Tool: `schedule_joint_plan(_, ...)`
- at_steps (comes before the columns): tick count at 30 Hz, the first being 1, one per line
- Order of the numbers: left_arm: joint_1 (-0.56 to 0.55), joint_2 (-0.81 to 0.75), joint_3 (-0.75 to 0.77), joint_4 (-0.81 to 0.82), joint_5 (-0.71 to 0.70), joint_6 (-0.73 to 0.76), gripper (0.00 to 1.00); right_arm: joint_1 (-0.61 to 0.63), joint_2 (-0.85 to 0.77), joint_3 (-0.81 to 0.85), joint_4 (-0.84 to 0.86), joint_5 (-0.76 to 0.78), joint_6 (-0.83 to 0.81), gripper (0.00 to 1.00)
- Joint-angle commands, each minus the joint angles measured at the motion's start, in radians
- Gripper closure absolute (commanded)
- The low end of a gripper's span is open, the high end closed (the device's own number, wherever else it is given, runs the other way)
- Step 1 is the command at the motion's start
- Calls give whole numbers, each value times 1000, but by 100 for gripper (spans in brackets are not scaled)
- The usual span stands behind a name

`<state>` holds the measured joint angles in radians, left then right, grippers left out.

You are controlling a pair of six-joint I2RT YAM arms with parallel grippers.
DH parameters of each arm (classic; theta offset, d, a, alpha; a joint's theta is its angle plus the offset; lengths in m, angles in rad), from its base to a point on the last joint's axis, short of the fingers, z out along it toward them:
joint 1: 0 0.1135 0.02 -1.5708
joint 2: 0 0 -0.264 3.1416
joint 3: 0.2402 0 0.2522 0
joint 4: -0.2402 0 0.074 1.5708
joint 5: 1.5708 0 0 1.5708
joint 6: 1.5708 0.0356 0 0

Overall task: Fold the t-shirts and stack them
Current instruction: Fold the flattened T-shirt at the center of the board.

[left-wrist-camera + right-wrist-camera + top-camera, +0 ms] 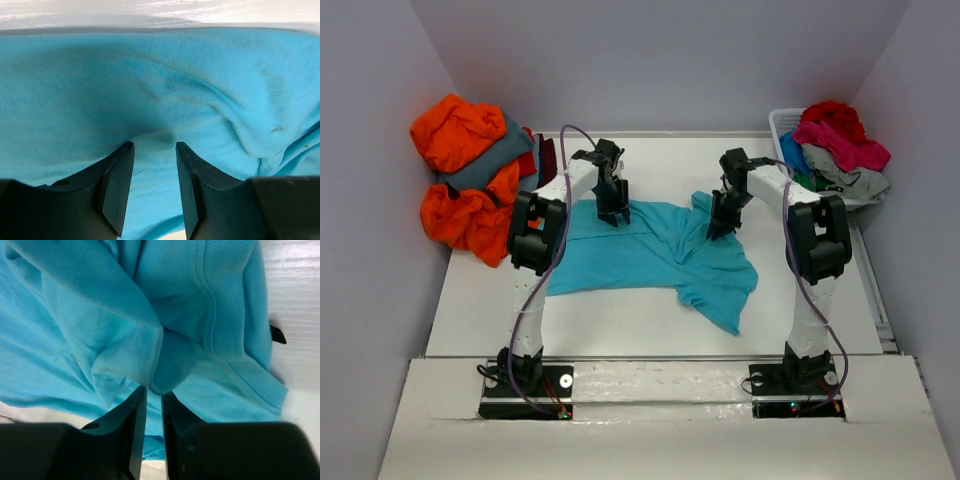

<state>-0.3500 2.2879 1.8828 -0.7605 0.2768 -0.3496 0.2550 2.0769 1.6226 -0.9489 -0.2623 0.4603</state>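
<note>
While the turquoise t-shirt (pixel 650 255) lies spread and rumpled across the middle of the bench (pixel 620 325), your left fingers (pixel 116 185) stand apart, tips down on its far left edge with cloth showing between them. Your right fingers (pixel 134 435) are drawn nearly together, nipping a hemmed fold at its far right.

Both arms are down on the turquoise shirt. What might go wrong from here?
The right gripper nips a bunched fold of the turquoise shirt only at its fingertips; it may slip out, or lift several layers at once.
The left gripper stands open over flat cloth, holding nothing, so a pull from the right would likely drag the whole shirt rather than spread it.
</note>
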Motion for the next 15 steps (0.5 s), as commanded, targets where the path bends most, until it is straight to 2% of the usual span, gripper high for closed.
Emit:
schedule_joint_plan(1,9,-11,15,-30,-22,26,48,1,-14,5,53,-11,-6,78)
schedule_joint_plan(8,9,-18,6,-25,-21,29,48,1,-20,37,6,55,-20,77)
schedule_joint_plan(15,9,-16,10,-29,-21,31,48,1,-37,82,-53,152,-6,66)
